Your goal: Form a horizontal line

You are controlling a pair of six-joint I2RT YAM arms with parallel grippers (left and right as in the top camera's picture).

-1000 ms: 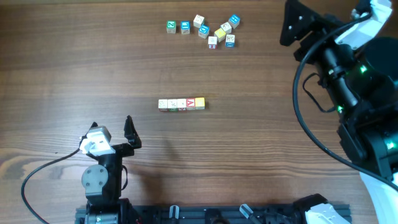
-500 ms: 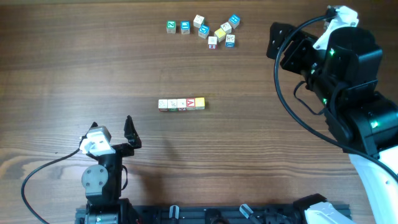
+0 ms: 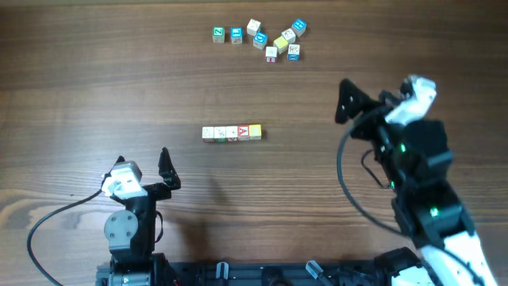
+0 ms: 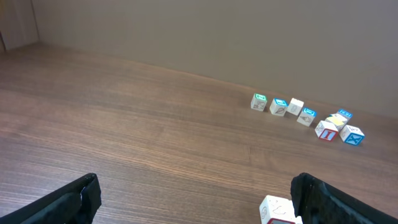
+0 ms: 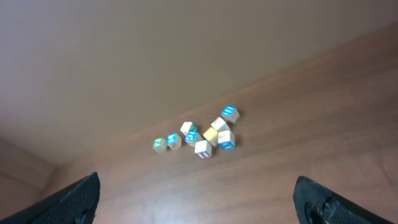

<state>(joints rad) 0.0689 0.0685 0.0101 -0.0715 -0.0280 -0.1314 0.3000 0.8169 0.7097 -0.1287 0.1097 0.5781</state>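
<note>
Five-cube horizontal line; nine loose cubes clustered close together.

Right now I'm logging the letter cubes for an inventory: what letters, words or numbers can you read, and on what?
"A", in red, on one cube in the row of cubes, beside the yellow cube.
Rest of that row: green and red marks, too small to read.
The loose cubes: blue, teal and red marks, too blurred to read.
No other text shows.
</note>
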